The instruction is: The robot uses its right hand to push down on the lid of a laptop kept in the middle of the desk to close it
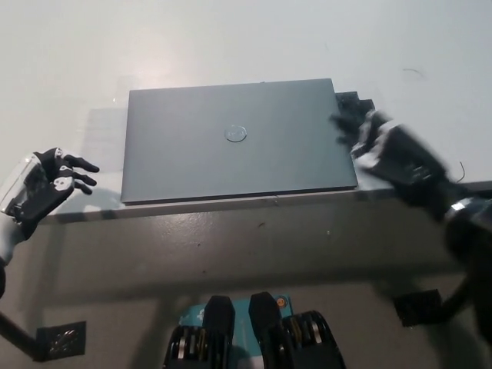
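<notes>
The laptop (234, 141) lies in the middle of the desk (231, 38), close to the front edge, and its lid is fully down, flat on the base. It is a thin grey slab with straight edges and sharp corners, wider than it is deep. In the centre of the lid there is a small round logo that shines a little. The surface is plain and matte, with a soft reflection of light near the far left corner. The front edge of the laptop runs almost along the edge of the desk.

The right hand (388, 146) is black and it is just beside the right edge of the laptop, above the desk. It is blurred, so I cannot tell if the fingers are apart or together, and I cannot tell if it touches the lid.

The left hand (42, 184) is black with small white marks. It rests at the left side, beside the desk edge and well apart from the laptop, with fingers half curled and holding nothing.
</notes>
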You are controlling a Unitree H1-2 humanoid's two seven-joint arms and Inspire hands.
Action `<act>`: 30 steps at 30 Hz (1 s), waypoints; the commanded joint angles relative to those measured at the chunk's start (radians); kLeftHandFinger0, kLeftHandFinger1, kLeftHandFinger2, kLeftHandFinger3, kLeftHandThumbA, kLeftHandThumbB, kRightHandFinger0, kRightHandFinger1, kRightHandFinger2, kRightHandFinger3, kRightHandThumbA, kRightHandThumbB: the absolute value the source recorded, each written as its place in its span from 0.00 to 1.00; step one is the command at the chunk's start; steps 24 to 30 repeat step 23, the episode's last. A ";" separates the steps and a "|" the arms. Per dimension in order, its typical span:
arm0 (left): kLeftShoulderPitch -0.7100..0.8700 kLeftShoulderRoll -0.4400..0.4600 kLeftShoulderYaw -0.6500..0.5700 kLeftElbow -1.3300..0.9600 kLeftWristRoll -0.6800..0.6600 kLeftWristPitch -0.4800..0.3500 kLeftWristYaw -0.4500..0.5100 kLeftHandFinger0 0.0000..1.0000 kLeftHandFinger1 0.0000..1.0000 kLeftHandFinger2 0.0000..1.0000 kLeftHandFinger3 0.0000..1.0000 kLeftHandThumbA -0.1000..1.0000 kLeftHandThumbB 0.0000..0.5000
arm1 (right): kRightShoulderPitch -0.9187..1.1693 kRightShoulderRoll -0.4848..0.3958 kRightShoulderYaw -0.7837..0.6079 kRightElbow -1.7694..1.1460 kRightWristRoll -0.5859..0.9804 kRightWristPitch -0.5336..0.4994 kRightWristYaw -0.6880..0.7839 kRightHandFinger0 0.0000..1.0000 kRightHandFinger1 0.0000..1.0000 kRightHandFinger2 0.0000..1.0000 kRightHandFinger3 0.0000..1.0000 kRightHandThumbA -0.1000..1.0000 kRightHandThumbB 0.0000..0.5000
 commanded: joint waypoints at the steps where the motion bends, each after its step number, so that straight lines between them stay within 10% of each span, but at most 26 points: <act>1: -0.007 0.029 0.013 -0.035 0.001 -0.027 0.003 0.47 0.46 0.51 0.53 0.00 0.17 | 0.017 -0.083 -0.068 -0.124 0.092 0.049 -0.010 1.00 1.00 0.91 1.00 0.31 0.44; 9: -0.010 0.030 0.017 -0.028 0.002 -0.041 0.002 0.49 0.47 0.51 0.51 0.00 0.19 | 0.215 -0.157 -0.246 -0.196 0.147 0.005 -0.022 1.00 1.00 0.97 1.00 0.28 0.32; 15: -0.011 0.028 0.020 -0.027 0.001 -0.045 0.005 0.47 0.45 0.50 0.47 0.00 0.22 | 0.281 -0.147 -0.277 -0.182 0.140 -0.021 -0.036 1.00 1.00 0.91 1.00 0.31 0.45; 30: 0.002 0.027 0.019 -0.032 0.008 -0.038 0.011 0.48 0.46 0.51 0.49 0.00 0.22 | 0.320 -0.136 -0.293 -0.176 0.149 -0.043 -0.040 1.00 1.00 0.95 1.00 0.31 0.41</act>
